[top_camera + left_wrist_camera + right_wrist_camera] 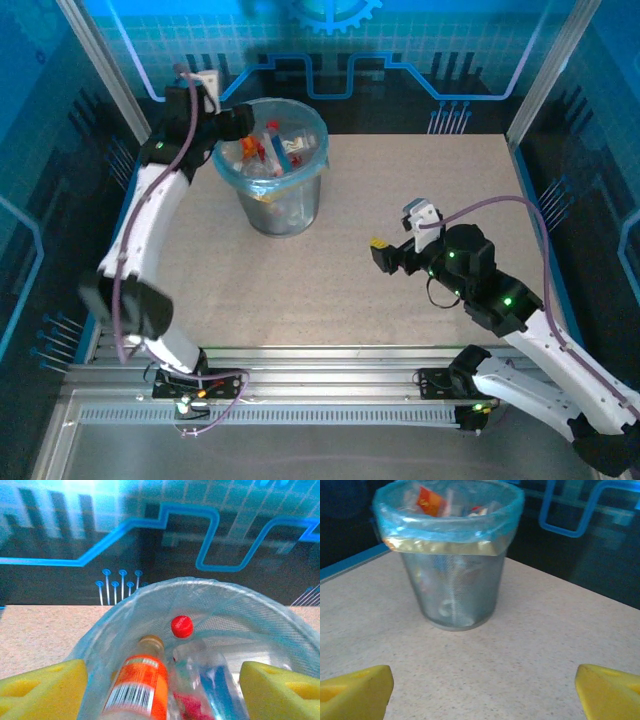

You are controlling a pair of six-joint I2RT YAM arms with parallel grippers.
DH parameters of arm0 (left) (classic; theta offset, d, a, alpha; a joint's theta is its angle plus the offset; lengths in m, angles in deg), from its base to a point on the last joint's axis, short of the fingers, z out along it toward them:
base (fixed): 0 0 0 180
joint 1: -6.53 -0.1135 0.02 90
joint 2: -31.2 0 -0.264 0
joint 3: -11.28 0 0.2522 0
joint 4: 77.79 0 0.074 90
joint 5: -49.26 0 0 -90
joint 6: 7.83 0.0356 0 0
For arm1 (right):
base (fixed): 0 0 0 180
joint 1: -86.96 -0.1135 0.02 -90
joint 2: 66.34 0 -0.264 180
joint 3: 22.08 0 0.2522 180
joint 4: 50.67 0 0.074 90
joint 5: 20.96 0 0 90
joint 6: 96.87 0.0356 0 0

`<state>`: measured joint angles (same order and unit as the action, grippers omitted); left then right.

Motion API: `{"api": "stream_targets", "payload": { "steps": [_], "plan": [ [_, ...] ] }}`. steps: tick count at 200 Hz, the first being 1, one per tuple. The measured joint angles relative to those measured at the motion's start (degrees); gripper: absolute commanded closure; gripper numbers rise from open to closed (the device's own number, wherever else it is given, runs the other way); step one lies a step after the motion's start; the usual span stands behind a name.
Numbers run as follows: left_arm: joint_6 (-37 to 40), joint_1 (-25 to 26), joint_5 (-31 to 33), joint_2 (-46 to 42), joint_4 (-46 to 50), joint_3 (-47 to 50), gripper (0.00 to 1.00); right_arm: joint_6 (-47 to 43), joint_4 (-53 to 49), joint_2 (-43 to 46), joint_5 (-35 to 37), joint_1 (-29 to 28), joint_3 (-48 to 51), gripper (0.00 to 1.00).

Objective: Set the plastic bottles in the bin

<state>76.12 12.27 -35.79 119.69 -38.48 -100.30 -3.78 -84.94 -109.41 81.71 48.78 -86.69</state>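
Bottles (pixel 137 685) binned, we reckon
Left gripper (pixel 162 692) apart over the bin (pixel 285 205), right gripper (pixel 482 695) apart too; we'd lift straight up, off the bag (pixel 225 610).

We find open table (pixel 430 190) between the right gripper (pixel 384 256) and the bin (pixel 275 205), the one obstacle on it, while bottles (pixel 274 150) crowd the bin's mouth just beneath the left gripper (pixel 236 124), leaving little room to dip inside.
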Motion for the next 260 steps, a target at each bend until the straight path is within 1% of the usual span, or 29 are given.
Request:
{"api": "stream_targets", "payload": {
  "steps": [14, 29, 53, 63, 79, 96, 110, 125, 138, 162, 188, 208, 229, 245, 253, 260],
  "plan": [
    [0.0, 0.0, 2.6, -10.0, -5.6, 10.2, 0.14, -0.5, 0.0, -0.2, 1.4, 3.3, 0.0, 0.03],
    [0.0, 0.0, 6.3, -20.7, -11.8, 22.3, 0.13, -0.9, 1.4, -0.3, 1.9, 9.5, 1.5, 0.03],
    [-0.1, 0.0, 12.2, -31.9, -20.1, 39.8, 0.12, -1.4, 5.8, -0.5, 0.8, 20.0, 8.0, 0.03],
    [0.0, 0.0, 14.1, -34.5, -22.6, 46.5, 0.12, -1.6, 8.5, -0.9, 0.1, 24.0, 11.8, 0.03],
    [0.0, 0.0, 16.8, -37.1, -26.2, 57.1, 0.12, -1.4, 13.0, -2.2, -0.8, 28.8, 17.5, 0.03],
    [0.0, 0.0, 19.1, -38.3, -29.0, 66.5, 0.12, -0.5, 18.3, -4.5, -1.2, 32.4, 22.9, 0.04],
    [0.2, 0.0, 20.2, -38.9, -33.0, 72.7, 0.11, 0.2, 22.4, -6.9, -1.4, 34.2, 26.2, 0.04],
    [0.4, 0.0, 20.9, -38.8, -39.5, 78.5, 0.11, 0.6, 27.2, -10.2, -1.6, 35.0, 28.5, 0.04],
    [0.7, 0.0, 21.4, -37.9, -43.7, 81.6, 0.1, 0.6, 30.9, -13.2, -2.4, 35.1, 29.7, 0.04],
    [1.5, 0.0, 21.8, -33.8, -51.2, 83.9, 0.09, 0.3, 38.0, -18.3, -3.5, 35.3, 31.2, 0.05],
    [2.1, 0.0, 21.6, -27.1, -60.7, 85.4, 0.08, -1.3, 43.7, -23.5, -5.9, 35.3, 31.6, 0.06],
    [2.6, 0.0, 19.8, -20.8, -67.4, 86.1, 0.07, -2.9, 49.4, -26.1, -9.2, 35.3, 32.2, 0.06],
    [3.7, -0.3, 16.1, -15.0, -74.1, 86.2, 0.06, -4.2, 55.3, -28.9, -13.2, 35.3, 32.5, 0.07],
    [5.0, -0.7, 13.2, -10.8, -79.0, 86.1, 0.05, -4.7, 60.5, -32.4, -16.7, 35.6, 32.6, 0.07],
    [5.4, -1.1, 11.8, -8.0, -81.9, 86.0, 0.02, -5.1, 63.1, -34.7, -18.2, 35.8, 32.6, 0.07],
    [5.9, -1.4, 10.8, -5.5, -84.5, 85.9, 0.01, -5.4, 65.0, -36.7, -19.3, 36.0, 32.6, 0.07]
  ]
}}
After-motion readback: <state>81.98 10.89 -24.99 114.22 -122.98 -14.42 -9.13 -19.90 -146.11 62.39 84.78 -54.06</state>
